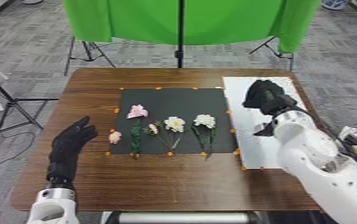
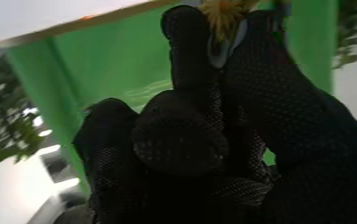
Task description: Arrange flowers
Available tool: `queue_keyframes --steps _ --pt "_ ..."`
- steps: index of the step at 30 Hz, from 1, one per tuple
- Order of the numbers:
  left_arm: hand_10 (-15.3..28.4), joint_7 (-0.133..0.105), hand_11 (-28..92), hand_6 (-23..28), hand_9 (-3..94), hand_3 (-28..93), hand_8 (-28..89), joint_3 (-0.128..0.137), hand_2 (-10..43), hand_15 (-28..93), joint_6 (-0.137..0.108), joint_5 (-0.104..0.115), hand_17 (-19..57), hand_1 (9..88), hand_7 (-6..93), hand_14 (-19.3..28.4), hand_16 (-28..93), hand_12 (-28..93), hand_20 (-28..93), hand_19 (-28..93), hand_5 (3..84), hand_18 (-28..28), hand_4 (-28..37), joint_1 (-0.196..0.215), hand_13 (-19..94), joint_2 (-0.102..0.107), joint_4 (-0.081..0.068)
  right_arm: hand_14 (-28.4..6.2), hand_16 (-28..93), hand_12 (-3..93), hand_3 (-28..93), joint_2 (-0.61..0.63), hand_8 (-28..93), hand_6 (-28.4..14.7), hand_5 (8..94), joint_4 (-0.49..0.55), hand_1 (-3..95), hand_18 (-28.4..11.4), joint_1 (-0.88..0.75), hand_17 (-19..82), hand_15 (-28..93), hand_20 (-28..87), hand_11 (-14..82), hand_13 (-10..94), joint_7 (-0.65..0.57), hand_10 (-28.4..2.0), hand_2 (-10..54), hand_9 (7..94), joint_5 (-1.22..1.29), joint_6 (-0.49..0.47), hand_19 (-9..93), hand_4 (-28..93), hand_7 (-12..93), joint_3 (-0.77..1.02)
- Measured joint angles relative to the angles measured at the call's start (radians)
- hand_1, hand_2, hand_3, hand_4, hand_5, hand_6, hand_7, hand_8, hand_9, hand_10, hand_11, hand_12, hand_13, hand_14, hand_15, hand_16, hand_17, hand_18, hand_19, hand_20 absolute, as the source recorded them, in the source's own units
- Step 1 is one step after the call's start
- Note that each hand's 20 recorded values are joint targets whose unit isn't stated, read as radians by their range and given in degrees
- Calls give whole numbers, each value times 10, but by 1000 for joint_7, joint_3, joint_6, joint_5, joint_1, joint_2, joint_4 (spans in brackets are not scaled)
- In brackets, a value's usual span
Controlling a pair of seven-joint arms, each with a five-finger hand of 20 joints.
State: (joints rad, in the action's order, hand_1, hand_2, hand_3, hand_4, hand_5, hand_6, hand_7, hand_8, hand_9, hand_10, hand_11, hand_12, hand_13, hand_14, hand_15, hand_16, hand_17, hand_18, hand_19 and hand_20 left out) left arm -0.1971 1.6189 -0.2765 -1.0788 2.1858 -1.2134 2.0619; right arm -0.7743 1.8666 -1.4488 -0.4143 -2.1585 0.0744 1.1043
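Note:
My right hand (image 1: 265,96) is over the white board (image 1: 260,160) on the right of the table. In the right wrist view, my right hand (image 2: 188,55) pinches a yellow flower (image 2: 221,17) between a finger and the thumb. A black mat (image 1: 166,95) holds a pink flower (image 1: 137,111) on a leafy stem, a cream flower (image 1: 174,124) and a white flower (image 1: 205,120) with stems toward the robot, and small pale blossoms (image 1: 115,137). My left hand (image 1: 70,140) is left of the mat, its fingers straight.
Orange pieces (image 1: 117,110) line the edges of the mat and the board. The brown table (image 1: 148,185) extends in front of the mat. Behind it hangs a green cloth (image 1: 228,25) on stands, and a tripod (image 1: 12,102) stands off to the left.

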Motion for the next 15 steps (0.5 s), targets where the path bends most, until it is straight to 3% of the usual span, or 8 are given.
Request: queue_keyframes --steps 15 --pt "136 17 224 51 430 663 -63 1 -64 341 23 -1 18 262 118 182 -20 120 212 160 419 144 -248 -8 310 0 -2 -19 346 387 562 -55 68 0 765 25 578 -102 -100 662 643 569 110 875 25 -94 -95 863 43 -12 932 -217 223 -34"
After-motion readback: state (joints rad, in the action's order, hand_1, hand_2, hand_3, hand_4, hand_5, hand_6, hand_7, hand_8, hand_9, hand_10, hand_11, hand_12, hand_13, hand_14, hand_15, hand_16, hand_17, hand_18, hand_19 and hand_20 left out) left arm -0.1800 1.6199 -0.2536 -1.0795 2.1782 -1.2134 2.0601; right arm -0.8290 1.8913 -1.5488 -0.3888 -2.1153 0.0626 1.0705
